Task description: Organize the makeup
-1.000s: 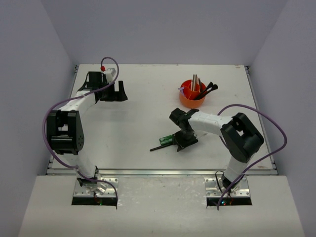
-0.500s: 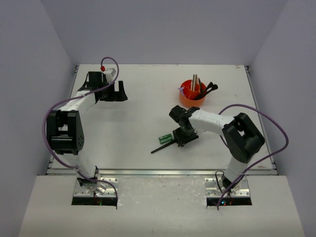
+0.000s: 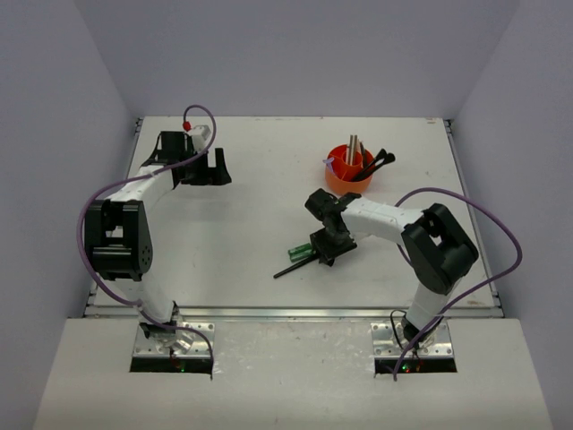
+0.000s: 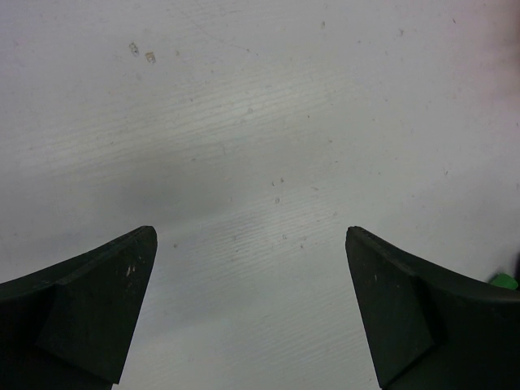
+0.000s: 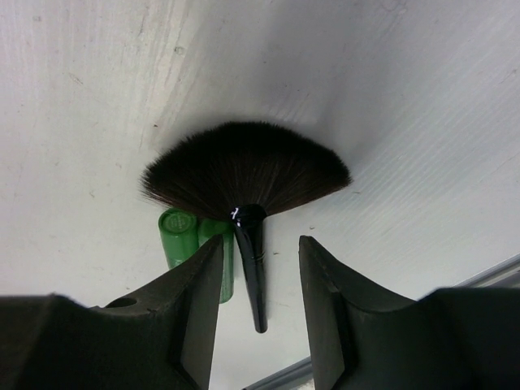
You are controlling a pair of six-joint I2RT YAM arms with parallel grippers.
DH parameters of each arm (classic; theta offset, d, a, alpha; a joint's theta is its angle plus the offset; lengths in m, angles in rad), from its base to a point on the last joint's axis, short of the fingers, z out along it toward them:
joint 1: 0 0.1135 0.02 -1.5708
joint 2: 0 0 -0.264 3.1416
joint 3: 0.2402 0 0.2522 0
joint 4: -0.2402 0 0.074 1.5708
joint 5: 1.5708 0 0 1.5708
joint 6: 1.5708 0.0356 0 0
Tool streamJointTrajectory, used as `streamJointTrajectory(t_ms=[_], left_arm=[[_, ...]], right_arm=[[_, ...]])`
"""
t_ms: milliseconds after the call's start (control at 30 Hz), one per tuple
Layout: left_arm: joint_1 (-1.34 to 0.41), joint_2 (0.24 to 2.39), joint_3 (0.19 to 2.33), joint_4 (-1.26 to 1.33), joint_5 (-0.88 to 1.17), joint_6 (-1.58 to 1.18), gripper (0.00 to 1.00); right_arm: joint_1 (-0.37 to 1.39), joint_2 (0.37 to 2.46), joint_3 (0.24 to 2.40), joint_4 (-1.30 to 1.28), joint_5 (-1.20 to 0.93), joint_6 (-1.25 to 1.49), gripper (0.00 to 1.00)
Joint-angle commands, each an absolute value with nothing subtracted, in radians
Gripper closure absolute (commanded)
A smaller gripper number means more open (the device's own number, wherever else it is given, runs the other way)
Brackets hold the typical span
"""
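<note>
The right gripper has its jaws part way apart, straddling the thin black handle of the fan brush; a gap shows on either side of the handle, and no finger visibly touches it. The brush's dark bristles spread wide just past the fingertips, over the white table. Two green tubes lie just beside the handle on its left in the wrist view, partly hidden behind the left finger. From above, the right gripper sits near the middle of the table, with the brush handle sticking out toward the near left and the tubes alongside it. Beyond the right arm, toward the far right, stands the orange cup, holding upright tan sticks and black brushes that lean out to the right. Well apart, at the far left, the left gripper hangs over bare table with its jaws spread wide and nothing between the fingers.
</note>
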State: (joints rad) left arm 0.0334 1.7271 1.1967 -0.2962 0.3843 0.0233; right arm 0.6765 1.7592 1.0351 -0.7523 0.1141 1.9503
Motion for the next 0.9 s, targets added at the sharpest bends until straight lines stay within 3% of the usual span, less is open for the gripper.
streamJointTrajectory(t_ms=[0,867], left_arm=[[0.044,1.676,1.198,-0.259,0.385,0.035,0.0],[0.045,1.677,1.198,-0.261,0.387,0.034,0.0]], right_arm=[[0.676,1.793,1.083,-0.755,0.1,1.957,0.57],[0.676,1.811,1.044,-0.762,0.122,1.966,0.58]])
